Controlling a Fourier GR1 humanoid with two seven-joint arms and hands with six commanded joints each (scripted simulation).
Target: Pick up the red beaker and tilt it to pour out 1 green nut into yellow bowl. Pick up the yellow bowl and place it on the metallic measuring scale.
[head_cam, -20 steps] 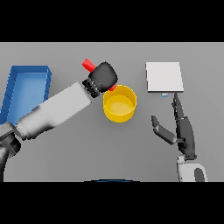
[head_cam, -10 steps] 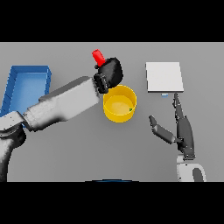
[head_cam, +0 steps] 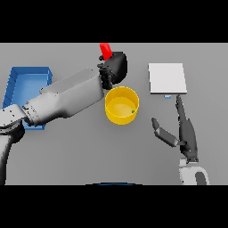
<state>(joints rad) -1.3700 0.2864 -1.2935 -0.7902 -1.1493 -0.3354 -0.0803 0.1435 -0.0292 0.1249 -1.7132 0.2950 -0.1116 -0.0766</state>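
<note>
Table (head_cam: 67, 151), grey and plain, fills the whole head view; nothing of the room beyond it shows. A blue tray (head_cam: 18, 84) lies at the left edge (partly covered by the left arm), and the metallic measuring scale (head_cam: 166, 78), a pale square plate, lies at the upper right.

The left hand (head_cam: 114, 67) is raised above the far rim of the yellow bowl (head_cam: 121, 105), its fingers curled round the red beaker (head_cam: 105, 50), of which only the upper part shows above the hand, leaning to the left. The bowl stands on the table between tray and scale, apart from both; a small green nut (head_cam: 132, 111) sits inside it near the right wall.

The right hand (head_cam: 185, 133) hovers right of the bowl, below the scale, fingers straight and thumb spread wide, holding nothing.
</note>
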